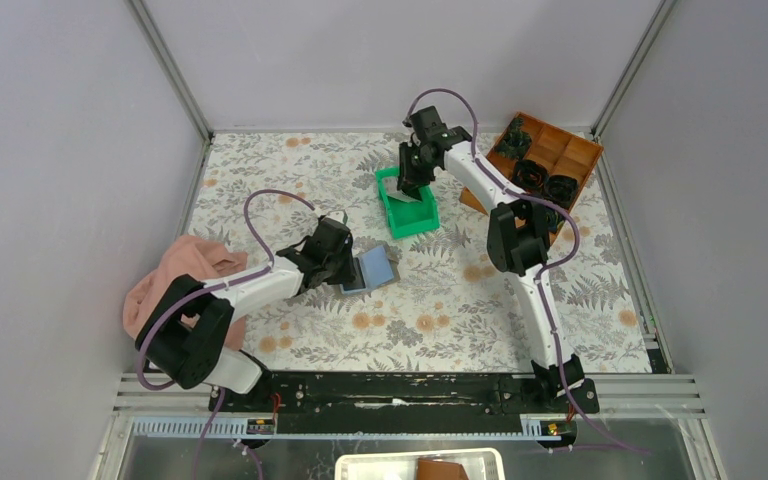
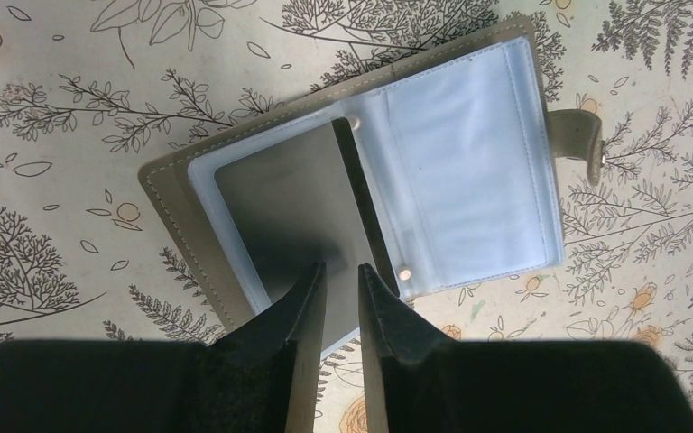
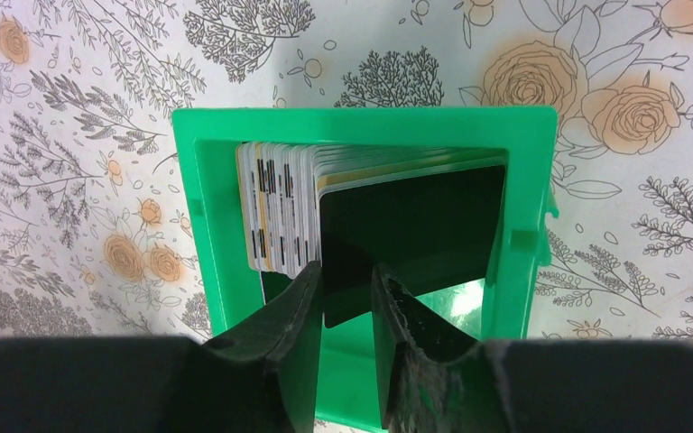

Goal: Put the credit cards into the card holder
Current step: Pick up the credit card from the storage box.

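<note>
The top camera looks down from high behind the robot over the whole table (image 1: 430, 310), while each wrist camera looks down from close range — left onto the card holder (image 2: 469, 162), right into the green bin (image 3: 361, 126) — both spots visible from above too.

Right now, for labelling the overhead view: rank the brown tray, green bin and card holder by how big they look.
1. brown tray
2. green bin
3. card holder, only a little smaller than the bin

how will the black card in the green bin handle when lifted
The black card looks thin and flat, so probably light and stiff. Its smooth face may slip. The upright stack beside it could tip over.
</note>
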You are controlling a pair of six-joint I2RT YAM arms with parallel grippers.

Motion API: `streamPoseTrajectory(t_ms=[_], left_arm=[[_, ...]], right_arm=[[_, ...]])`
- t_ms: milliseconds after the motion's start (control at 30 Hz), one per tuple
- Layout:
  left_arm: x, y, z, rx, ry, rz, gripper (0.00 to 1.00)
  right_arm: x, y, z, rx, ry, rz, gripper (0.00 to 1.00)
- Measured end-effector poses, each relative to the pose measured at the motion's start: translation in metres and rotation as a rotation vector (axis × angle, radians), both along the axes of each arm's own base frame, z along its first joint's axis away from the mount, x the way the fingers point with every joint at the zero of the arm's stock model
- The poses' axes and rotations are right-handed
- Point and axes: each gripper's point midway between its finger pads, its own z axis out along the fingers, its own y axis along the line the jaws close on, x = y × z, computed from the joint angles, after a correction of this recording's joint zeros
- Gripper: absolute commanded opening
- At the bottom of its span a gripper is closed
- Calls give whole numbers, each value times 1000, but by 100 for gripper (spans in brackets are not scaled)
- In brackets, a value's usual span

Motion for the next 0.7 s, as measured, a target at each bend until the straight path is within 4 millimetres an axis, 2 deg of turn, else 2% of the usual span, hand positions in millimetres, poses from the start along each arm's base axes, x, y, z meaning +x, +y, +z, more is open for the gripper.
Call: streamPoseTrajectory(t_ms=[700], left_arm=[[-1,1,-6,15,13,-8,27]], right_arm=[[-8,-9,11,28,24,-11,26]])
